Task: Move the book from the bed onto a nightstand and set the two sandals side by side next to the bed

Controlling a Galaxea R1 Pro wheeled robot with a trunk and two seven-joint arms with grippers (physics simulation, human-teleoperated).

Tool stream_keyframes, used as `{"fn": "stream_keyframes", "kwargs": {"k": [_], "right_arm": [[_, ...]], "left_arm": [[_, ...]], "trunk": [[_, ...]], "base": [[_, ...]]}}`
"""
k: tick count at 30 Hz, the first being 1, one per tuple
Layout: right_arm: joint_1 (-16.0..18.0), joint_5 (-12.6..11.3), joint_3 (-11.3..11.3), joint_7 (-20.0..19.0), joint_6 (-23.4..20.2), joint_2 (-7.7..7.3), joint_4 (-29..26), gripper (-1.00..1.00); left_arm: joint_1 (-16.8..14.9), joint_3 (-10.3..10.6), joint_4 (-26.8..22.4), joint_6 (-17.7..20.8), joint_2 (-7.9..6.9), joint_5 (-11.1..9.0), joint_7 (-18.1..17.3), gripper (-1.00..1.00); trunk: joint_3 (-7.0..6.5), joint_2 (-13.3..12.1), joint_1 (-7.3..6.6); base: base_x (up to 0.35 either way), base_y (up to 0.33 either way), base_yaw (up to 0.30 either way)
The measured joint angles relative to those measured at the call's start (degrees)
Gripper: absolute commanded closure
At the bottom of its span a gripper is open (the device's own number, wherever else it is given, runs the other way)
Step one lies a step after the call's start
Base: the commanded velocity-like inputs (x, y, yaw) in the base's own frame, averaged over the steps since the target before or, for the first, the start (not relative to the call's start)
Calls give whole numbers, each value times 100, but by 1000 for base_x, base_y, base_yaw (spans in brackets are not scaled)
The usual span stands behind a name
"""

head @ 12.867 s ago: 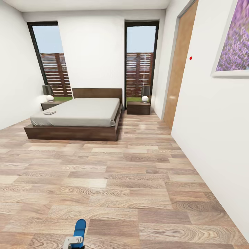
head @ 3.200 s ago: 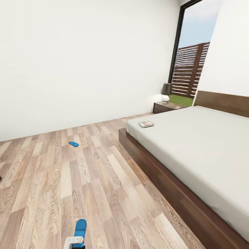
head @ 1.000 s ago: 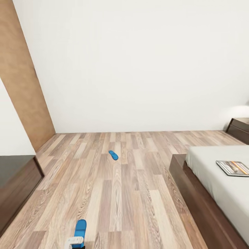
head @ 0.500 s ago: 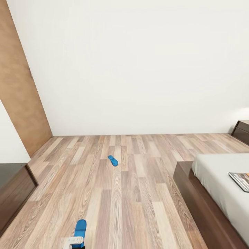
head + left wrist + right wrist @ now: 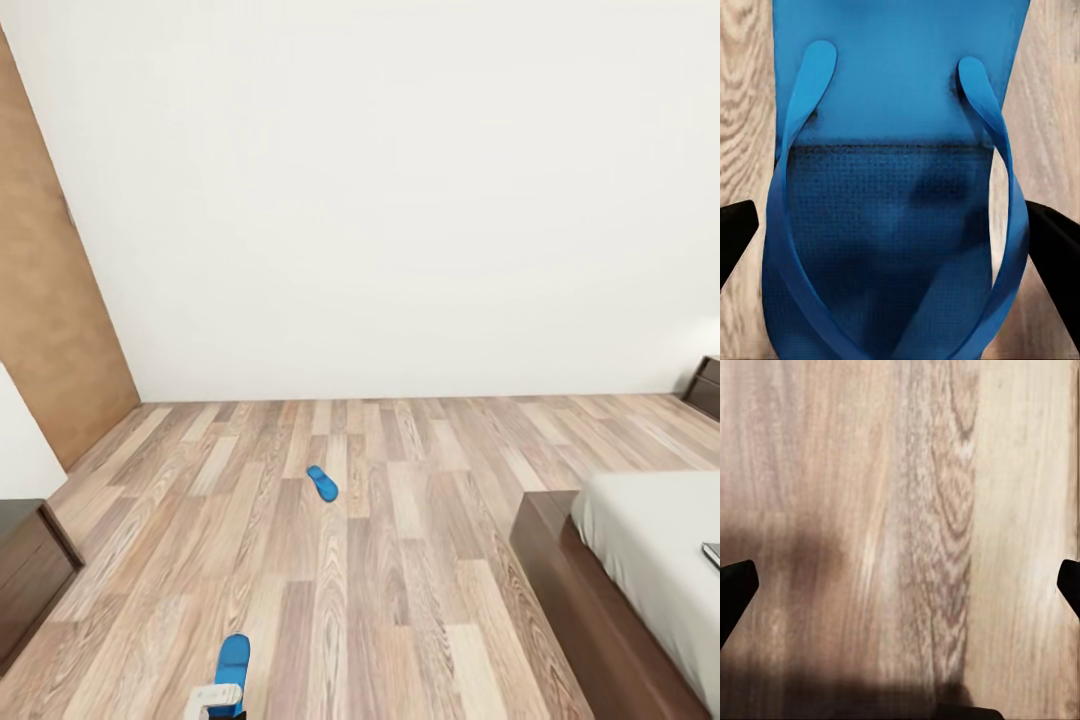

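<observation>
Sandals are split: one rides in the left gripper (image 5: pixel 900 247), its blue sole (image 5: pixel 896 187) wedged between the dark fingers, and the other sandal (image 5: pixel 322 483) lies on the plank floor (image 5: pixel 400 560), well apart from the bed (image 5: pixel 640 560). The risk, I'd judge, is the thin sole slipping or twisting in that edge grip, or being set down askew from its mate. Left arm sits low, the carried sandal's tip pointing forward. Right gripper (image 5: pixel 900 585) hangs wide over bare floor, holding nothing. A sliver of the book (image 5: pixel 712 555) shows on the mattress.

Bedroom — bed (image 5: pixel 640 540), plank floor (image 5: pixel 400 560)
</observation>
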State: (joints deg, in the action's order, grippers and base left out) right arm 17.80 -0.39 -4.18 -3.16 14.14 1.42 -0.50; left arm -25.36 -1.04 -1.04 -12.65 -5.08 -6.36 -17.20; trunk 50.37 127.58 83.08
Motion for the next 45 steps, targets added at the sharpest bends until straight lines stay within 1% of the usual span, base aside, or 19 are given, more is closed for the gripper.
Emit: {"fn": "stream_keyframes", "kwargs": {"k": [8,18,27,34,38,41,45], "right_arm": [[1,0,0,0,0,2,1,-100],[0,0,0,0,0,1,0,-100],[1,0,0,0,0,1,1,-100],[1,0,0,0,0,0,1,-100],[0,0,0,-1,0,0,0,-100],[0,0,0,2,-1,2,0,-100],[0,0,0,8,-1,0,0,-100]], "left_arm": [[2,-1,-2,2,0,0,0,100],[1,0,0,0,0,0,0,100],[3,-1,-1,-1,-1,0,0,100],[3,1,-2,-1,0,0,0,100],[0,-12,-4,0,-38,-10,0,100],[0,-10,-6,1,-30,-3,0,100],[0,-6,-9,1,-23,-9,0,100]], "trunk": [[0,0,0],[0,0,0],[0,0,0],[0,0,0],[0,0,2],[0,0,3],[0,0,3]], "base": [[323,-77,169],[323,-80,39],[308,-80,244],[292,-80,167],[145,-39,148],[24,-5,80],[4,-1,245]]}}
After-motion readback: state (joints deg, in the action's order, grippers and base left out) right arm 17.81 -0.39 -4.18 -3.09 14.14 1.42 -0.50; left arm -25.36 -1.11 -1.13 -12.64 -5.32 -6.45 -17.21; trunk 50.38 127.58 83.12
